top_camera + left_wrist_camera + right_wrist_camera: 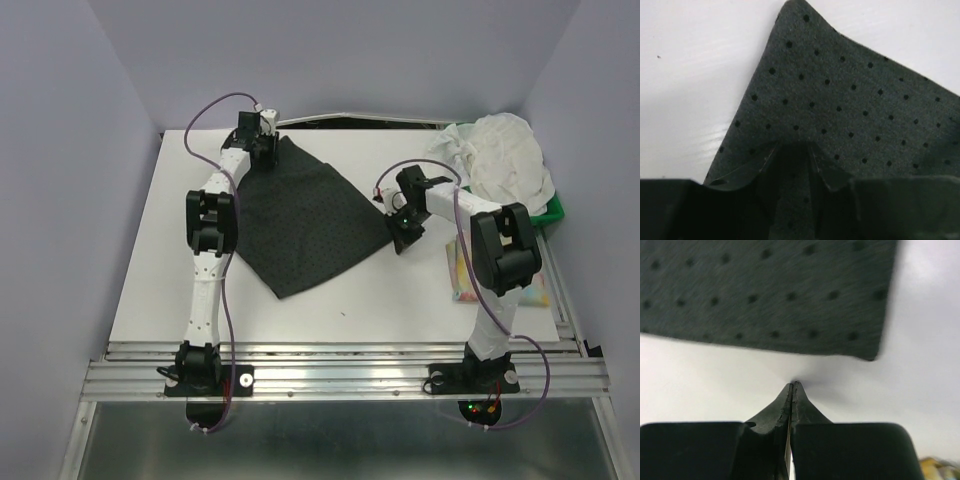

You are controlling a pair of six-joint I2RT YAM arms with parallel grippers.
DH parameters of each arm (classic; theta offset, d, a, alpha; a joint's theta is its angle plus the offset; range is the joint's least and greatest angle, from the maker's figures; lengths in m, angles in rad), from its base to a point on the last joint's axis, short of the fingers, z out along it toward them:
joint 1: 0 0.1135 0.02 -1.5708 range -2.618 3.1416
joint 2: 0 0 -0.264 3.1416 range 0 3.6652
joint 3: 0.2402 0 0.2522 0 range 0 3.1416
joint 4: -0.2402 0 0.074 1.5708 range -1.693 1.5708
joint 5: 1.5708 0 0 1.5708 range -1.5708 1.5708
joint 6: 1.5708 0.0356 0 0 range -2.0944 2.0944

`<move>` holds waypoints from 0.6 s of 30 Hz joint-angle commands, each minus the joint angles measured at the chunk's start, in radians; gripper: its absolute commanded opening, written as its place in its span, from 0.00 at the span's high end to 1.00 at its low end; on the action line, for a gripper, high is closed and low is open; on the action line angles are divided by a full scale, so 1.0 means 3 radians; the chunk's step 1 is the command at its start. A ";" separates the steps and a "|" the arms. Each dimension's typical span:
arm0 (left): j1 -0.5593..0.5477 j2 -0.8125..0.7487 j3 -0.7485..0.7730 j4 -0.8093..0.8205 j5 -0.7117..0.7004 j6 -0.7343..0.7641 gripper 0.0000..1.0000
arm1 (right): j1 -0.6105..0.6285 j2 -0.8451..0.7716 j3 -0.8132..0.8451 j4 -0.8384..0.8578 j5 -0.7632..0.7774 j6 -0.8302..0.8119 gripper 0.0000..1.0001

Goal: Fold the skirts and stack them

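1. Your left claw (266, 146) sat at the 11 o'clock corner of the charcoal skirt (305, 220), its arm stretched far across the table (150, 280).
2. Seen from the left wrist, its fingers (762, 175) were partly open over that skirt. The dark dotted cloth lay flat beneath and between them, and the rest of the cloth fanned out flat toward 12 o'clock.
3. Your right claw (404, 232) was at the same skirt's 3 o'clock corner, low over the table.
4. Seen from the right wrist, its fingers (775, 412) were pressed together tip to tip with nothing between them. The skirt's edge lay just beyond the tips toward 12 o'clock, and a strip of bare white table separated cloth from tips.
5. You had the charcoal skirt spread flat near the middle of the table, a rough diamond with its points near 11, 3 and 6 o'clock.
6. At the table's 2 o'clock the white skirt (505, 155) was heaped and crumpled over the green tray (553, 208), and only a bit of the tray's rim showed.
7. At the table's 4 o'clock lay the yellow floral skirt (462, 272), mostly hidden under your right arm and apart from the other two.
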 commanded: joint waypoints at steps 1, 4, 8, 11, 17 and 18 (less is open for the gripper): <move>0.0003 -0.0333 -0.0268 -0.0109 -0.0033 0.0234 0.55 | 0.0282 -0.0227 -0.0177 -0.0549 -0.0849 -0.0313 0.99; 0.0003 -0.0487 -0.0259 -0.0206 -0.0018 0.0393 0.40 | 0.0462 -0.0391 -0.0086 -0.0621 -0.1393 -0.0202 0.99; -0.0002 -0.0976 -0.0667 -0.0263 -0.0094 0.0490 0.37 | 0.0295 -0.0209 0.0675 -0.0356 -0.1252 0.0193 0.89; -0.0007 -0.1370 -0.1147 -0.0258 -0.0044 0.0521 0.37 | 0.0166 -0.0034 0.1116 0.0068 -0.0925 0.0331 0.86; -0.0007 -0.2198 -0.2119 -0.0155 0.0074 0.0399 0.37 | 0.0166 0.0584 0.1602 0.0344 -0.0704 0.0081 0.86; -0.0007 -0.2261 -0.2206 -0.0241 0.0074 0.0378 0.37 | 0.0166 0.0686 0.1613 0.0375 -0.0694 0.0025 0.86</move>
